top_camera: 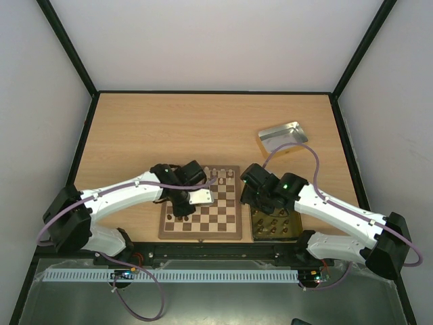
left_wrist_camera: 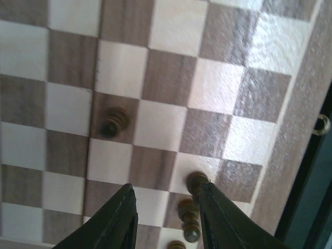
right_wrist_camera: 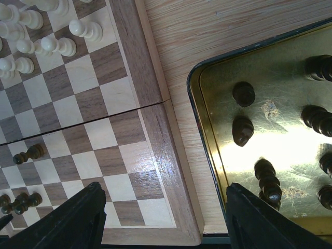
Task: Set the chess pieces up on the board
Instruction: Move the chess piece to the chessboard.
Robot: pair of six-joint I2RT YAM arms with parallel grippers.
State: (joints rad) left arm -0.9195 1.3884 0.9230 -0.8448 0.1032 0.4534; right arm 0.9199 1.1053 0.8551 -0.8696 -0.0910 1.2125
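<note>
Just beside one finger of the open, empty left claw (left_wrist_camera: 167,188) stands a dark chess piece (left_wrist_camera: 196,181).

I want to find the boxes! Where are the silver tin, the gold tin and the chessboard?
silver tin (top_camera: 279,136): top view, its bare inside floor.
gold tin (right_wrist_camera: 282,148): right wrist view, bare shiny floor.
chessboard (right_wrist_camera: 168,155): right wrist view, its brown border.

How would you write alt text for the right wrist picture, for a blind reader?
The right hand, open, hovers above the gap between a chessboard and a gold tin holding dark chess pieces. Cream pieces stand on the board's far corner.
</note>
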